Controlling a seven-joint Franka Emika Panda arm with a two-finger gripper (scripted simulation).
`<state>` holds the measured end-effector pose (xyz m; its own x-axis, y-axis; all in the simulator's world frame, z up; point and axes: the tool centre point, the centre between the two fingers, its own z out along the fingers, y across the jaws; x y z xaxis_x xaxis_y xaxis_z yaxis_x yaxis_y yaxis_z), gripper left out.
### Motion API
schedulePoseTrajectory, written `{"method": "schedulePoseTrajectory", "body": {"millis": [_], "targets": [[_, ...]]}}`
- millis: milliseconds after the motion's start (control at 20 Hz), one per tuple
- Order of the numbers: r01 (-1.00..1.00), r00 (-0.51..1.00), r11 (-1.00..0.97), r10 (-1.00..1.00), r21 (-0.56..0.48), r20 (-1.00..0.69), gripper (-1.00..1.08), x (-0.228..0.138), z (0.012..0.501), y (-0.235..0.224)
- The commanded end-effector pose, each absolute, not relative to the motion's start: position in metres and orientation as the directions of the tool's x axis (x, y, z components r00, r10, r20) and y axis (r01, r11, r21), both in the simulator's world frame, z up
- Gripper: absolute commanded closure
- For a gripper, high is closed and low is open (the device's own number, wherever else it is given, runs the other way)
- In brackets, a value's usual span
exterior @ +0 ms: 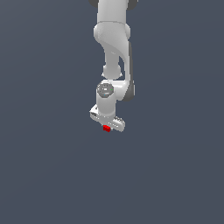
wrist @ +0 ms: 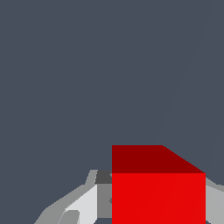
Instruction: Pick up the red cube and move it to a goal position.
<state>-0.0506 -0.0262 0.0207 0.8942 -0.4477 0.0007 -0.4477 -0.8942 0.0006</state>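
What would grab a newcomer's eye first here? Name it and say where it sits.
The red cube stands out first: the only bright colour against the plain dark grey ground, tucked just under the white gripper in the middle of the exterior view. In the wrist view the cube fills the space between the fingers, which flank it on both sides. Next comes the white arm, reaching down from the top of the exterior view.

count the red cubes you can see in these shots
1. The red cube sits just under the white hand in the exterior view; the wrist view shows the same cube between the fingers. No others show.
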Motion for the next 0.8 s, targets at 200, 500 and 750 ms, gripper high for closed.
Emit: {"method": "schedulePoseTrajectory", "body": {"millis": [200, 500, 750], "targets": [[-0.449, 0.894, -0.894, -0.449, 0.001, 0.000, 1.08, -0.051, 0.020, -0.027], [-0.448, 0.894, -0.894, -0.448, 0.001, 0.001, 1.08, -0.050, 0.028, -0.025], [-0.448, 0.894, -0.894, -0.448, 0.001, 0.001, 1.08, -0.047, 0.050, -0.024]]}}
